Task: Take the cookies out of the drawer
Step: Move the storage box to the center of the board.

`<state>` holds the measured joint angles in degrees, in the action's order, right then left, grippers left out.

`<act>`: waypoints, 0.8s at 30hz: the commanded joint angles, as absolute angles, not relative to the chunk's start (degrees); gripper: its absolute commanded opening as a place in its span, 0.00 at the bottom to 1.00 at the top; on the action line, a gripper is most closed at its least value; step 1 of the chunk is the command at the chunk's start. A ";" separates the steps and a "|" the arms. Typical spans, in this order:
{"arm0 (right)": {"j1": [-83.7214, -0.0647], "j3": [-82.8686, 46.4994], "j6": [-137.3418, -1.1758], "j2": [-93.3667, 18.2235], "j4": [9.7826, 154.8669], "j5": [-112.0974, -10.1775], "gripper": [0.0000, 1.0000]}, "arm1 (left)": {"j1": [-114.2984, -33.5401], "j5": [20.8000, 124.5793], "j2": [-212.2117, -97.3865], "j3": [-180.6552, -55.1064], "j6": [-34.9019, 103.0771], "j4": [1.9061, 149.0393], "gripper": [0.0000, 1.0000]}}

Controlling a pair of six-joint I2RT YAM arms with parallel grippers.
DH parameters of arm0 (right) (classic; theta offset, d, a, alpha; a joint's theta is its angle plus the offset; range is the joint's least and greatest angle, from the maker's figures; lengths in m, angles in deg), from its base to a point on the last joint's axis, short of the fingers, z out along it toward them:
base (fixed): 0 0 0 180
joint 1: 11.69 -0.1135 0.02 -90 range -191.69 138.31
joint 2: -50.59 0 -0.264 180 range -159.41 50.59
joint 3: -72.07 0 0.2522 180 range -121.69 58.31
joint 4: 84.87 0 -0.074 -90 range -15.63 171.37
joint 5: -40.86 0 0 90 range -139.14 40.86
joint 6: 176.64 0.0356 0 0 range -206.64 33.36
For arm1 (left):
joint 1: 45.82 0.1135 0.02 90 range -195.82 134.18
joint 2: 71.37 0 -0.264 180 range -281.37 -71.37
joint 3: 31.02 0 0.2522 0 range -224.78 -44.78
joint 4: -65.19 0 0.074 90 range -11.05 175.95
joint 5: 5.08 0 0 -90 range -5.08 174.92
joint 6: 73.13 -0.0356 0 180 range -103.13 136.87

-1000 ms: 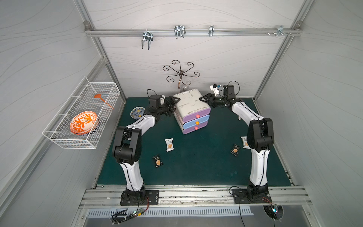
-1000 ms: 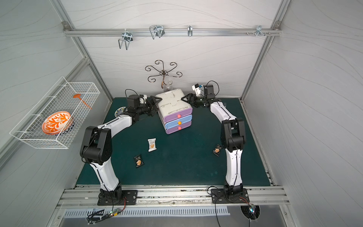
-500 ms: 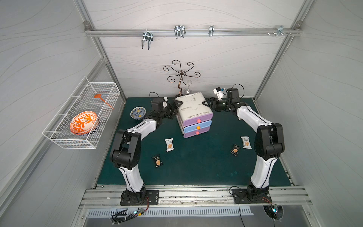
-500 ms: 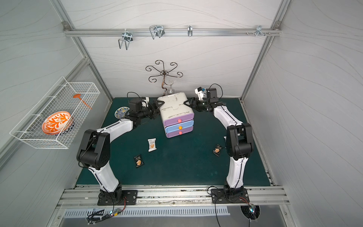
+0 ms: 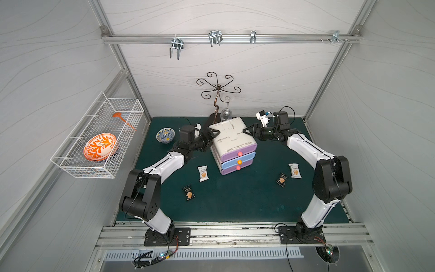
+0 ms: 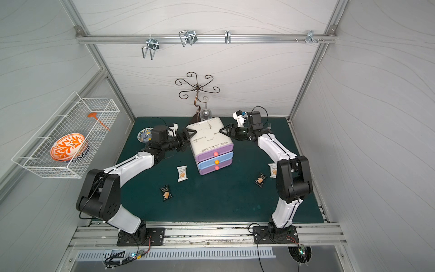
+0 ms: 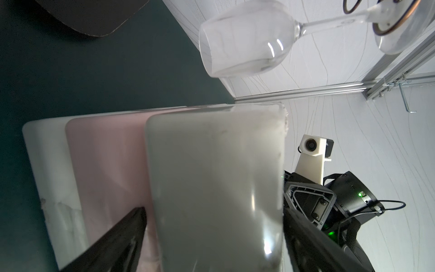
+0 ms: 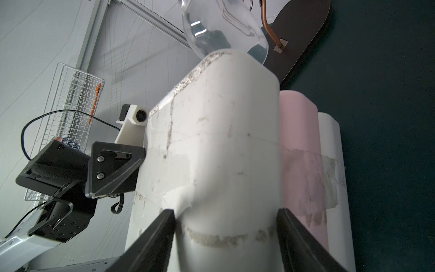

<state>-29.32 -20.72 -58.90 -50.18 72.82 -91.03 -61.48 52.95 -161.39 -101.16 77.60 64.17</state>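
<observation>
A white drawer unit with three shut drawers, purple, blue and purple, stands at the back middle of the green mat. My left gripper and right gripper clamp its top tier from opposite sides. The left wrist view shows the left gripper astride that tier, and the right wrist view shows the right gripper pressed on both its sides. Cookies lie on the mat: a white packet and a black packet on the left, a black packet and a white packet on the right.
A wine glass hangs from the curly metal rack just behind the unit. A blue patterned bowl sits at the back left. A wire basket with an orange plate hangs on the left wall.
The drawer unit has shifted slightly right and toward the front with both grippers on it. The right arm's elbow has swung outward and forward. The right jaws have narrowed a little.
</observation>
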 commanded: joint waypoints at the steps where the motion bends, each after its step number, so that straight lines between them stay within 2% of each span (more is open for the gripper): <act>1: -32.54 -19.39 -59.86 -47.74 69.22 -95.14 0.71 | -64.93 46.93 -158.68 -99.78 76.66 66.25 0.94; 6: -32.52 -19.91 -60.89 -47.94 67.34 -95.47 0.72 | -65.42 46.93 -154.36 -97.34 75.14 69.07 0.95; 12: -32.01 -21.04 -60.69 -46.91 66.41 -94.04 0.82 | -64.63 48.01 -151.89 -101.19 69.10 79.60 0.99; 19: -30.21 -22.15 -60.71 -44.37 64.95 -92.69 0.86 | -56.43 48.70 -149.46 -105.03 64.88 89.31 0.99; 24: -27.17 -20.32 -59.09 -39.78 65.74 -91.23 0.88 | -55.24 49.53 -148.52 -111.09 61.52 94.47 0.99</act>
<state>-28.93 -20.35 -59.88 -44.39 66.00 -91.27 -55.08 50.02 -150.70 -105.77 65.62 91.49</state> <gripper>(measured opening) 0.874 0.993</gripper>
